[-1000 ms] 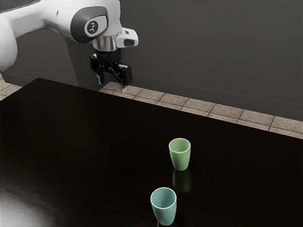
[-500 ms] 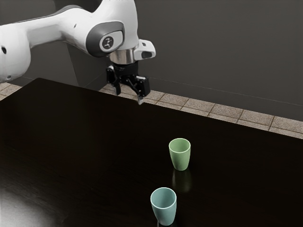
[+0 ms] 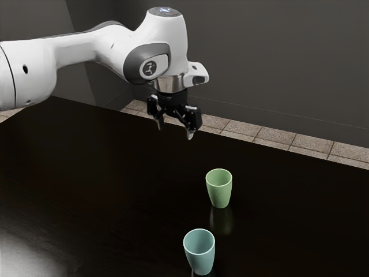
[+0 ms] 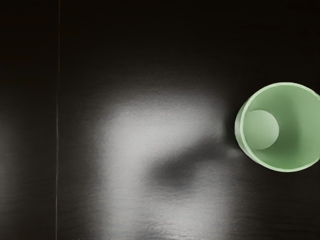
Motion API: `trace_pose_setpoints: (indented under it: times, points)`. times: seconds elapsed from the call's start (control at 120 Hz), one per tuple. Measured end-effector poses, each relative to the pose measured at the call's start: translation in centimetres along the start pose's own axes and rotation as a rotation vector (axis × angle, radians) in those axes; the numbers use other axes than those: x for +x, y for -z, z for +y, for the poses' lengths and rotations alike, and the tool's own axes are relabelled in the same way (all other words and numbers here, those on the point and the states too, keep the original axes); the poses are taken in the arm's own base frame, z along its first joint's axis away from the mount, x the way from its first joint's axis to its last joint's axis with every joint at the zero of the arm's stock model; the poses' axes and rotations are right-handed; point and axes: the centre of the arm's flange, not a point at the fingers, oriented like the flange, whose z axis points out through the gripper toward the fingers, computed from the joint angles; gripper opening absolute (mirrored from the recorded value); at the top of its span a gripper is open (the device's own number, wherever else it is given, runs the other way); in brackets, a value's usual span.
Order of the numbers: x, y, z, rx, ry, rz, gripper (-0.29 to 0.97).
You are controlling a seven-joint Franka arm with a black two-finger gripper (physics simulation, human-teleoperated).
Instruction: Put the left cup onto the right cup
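Gripper (image 3: 173, 129) on the approach, fingers apart with nothing between them, high over the dark table (image 3: 86, 190). Carried across from above the table's far edge toward the exterior view's right over the last second, on the white arm (image 3: 75, 52), with the hand keeping much the same orientation along the way. Now nearer the green cup (image 3: 219, 187) than a second ago, yet well apart from it: above it and off to the exterior view's left. Green cup (image 4: 277, 127) upright, mouth up, empty inside, caught by the hand's camera off to one side rather than straight beneath. Blue cup (image 3: 199, 251) upright too, near the green one but not touching, closer to the exterior camera. No shift in either cup over that second.

Read as the reach stage and no further: nothing gripped, nothing lifted, nothing stacked. Green cup judged the one to be picked up, going by the heading of the hand; blue cup then the one to receive it. Left to do, by that reading: centring over the green cup, coming down, closing on its wall, lifting, setting it onto the blue cup.
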Motion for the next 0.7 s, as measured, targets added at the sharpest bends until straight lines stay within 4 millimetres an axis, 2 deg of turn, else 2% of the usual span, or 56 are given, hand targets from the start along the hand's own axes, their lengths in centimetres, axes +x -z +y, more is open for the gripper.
trace_pose_setpoints:
  times: [0.183, 0.392, 0.7]
  points:
    - [0.3, -2.0, 1.5, -0.011, 0.02, -0.014, 0.68]
    - [0.4, -4.4, 2.2, -0.015, 0.051, -0.022, 0.68]
    - [0.3, -6.3, 3.6, -0.036, 0.084, -0.005, 0.68]
